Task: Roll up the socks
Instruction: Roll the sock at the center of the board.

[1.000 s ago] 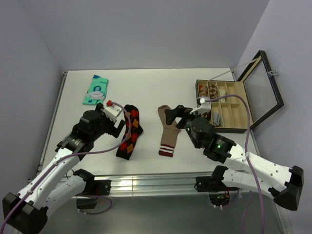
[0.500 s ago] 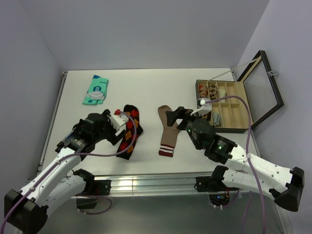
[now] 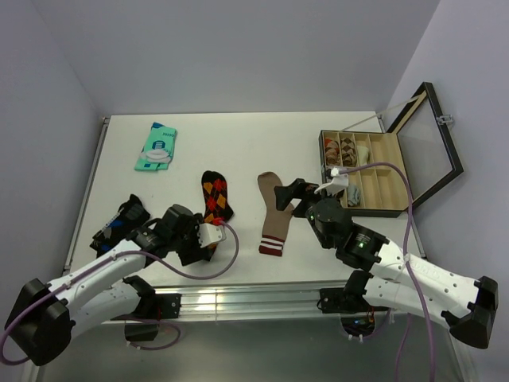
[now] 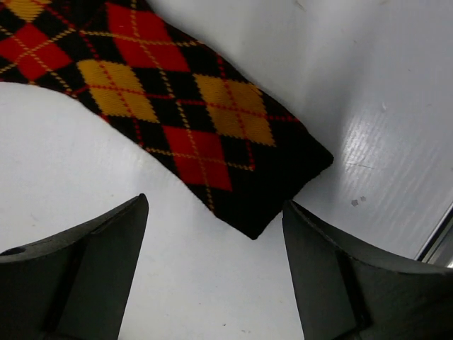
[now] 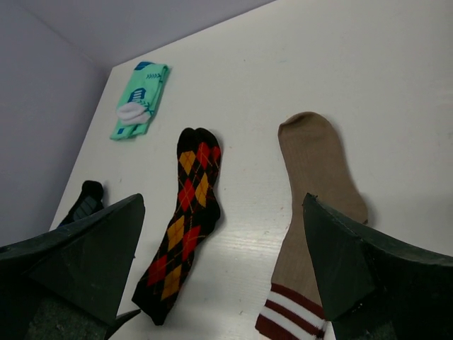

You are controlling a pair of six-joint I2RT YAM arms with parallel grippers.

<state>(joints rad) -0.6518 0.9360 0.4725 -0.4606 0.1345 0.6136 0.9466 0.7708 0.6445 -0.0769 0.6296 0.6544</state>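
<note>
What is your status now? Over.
Both grippers open, empty: left gripper low at near end of argyle sock, right gripper raised beside tan sock. Both socks flat, not yet rolled. Teal packet and box well aside.

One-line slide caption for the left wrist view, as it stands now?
Open left gripper poised over the cuff end of the argyle sock, which lies flat on the white table.

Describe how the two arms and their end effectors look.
The left arm and right arm have white link shells with black joints. A purple cable loops along each. The left end effector and right end effector have wide, dark matte fingers. A green light glows on the right arm.
</note>
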